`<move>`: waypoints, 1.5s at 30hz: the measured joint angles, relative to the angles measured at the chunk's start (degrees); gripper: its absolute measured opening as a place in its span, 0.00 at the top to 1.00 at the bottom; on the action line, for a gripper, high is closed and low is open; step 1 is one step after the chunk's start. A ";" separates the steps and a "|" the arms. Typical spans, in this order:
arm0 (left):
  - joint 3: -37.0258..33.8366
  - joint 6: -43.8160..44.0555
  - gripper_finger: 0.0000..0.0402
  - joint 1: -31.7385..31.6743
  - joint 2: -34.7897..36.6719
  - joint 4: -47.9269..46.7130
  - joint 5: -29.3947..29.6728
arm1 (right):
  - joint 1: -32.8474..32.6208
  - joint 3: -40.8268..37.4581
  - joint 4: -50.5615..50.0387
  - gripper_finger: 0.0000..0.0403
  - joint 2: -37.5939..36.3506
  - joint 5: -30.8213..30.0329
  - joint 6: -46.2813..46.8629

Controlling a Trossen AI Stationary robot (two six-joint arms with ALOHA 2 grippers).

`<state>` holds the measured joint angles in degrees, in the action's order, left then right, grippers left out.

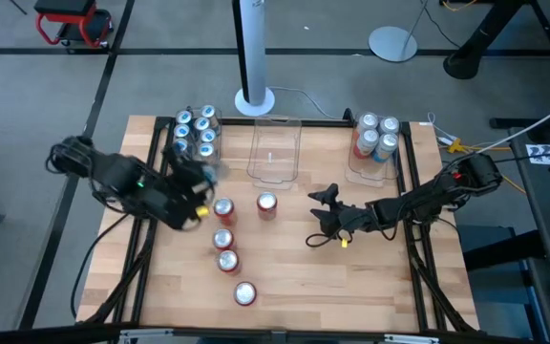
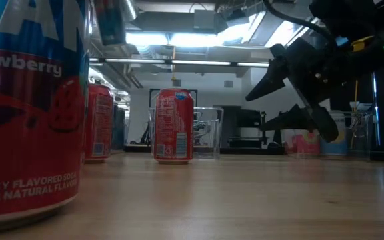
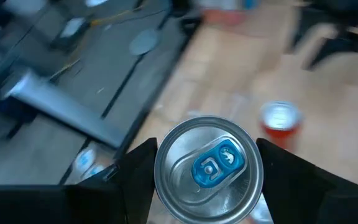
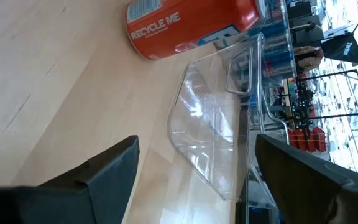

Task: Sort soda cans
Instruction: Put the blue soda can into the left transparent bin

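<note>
Soda cans: small cylinders with silver tops; bodies red or blue-teal. The nearest red can (image 2: 32, 107) in the low view reads "strawberry flavored soda".

Landmark: the empty clear middle bin (image 1: 275, 150) at the back of the wooden bench (image 1: 370, 287).

Count, high view:
- Five red cans loose on the bench in front of the middle bin: one (image 1: 266, 205) just before it, three in a short run (image 1: 223, 238) toward the left arm, one (image 1: 244, 293) farthest forward.
- Left bin (image 1: 195, 134), beside the middle bin: about six blue-topped cans, packed upright.
- Right bin (image 1: 375, 141), on the other side: four cans, red and teal mixed.

Left gripper (image 1: 201, 178): beside the left bin's front, fingers (image 3: 135, 168) clamped on a silver-topped can with a blue tab (image 3: 209, 168).

Right gripper (image 1: 324, 216): in front of the middle bin, to the right of the loose cans, fingers (image 4: 114, 165) spread wide, holding nothing; bin and one red can (image 4: 191, 22) lie ahead of it.
</note>
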<state>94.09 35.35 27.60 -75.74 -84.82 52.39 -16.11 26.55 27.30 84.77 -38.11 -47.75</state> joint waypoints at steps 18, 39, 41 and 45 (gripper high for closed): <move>-19.94 21.17 0.43 -12.08 13.20 -5.16 2.34 | 0.01 0.00 0.05 0.20 0.29 -0.48 -0.03; -33.59 10.50 0.43 -25.84 20.44 9.60 -1.69 | 0.01 0.00 -0.17 0.20 0.29 -1.31 -0.07; -33.65 10.44 0.43 -25.84 21.15 10.37 -3.27 | 0.01 0.00 -0.19 0.20 0.29 -1.31 -0.07; -34.14 10.19 0.43 -25.89 21.98 10.92 -6.93 | 0.01 0.00 -0.25 0.20 0.29 -1.31 -0.07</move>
<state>59.95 45.53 1.71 -53.75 -73.90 45.47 -16.10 26.55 27.06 85.06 -39.42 -47.81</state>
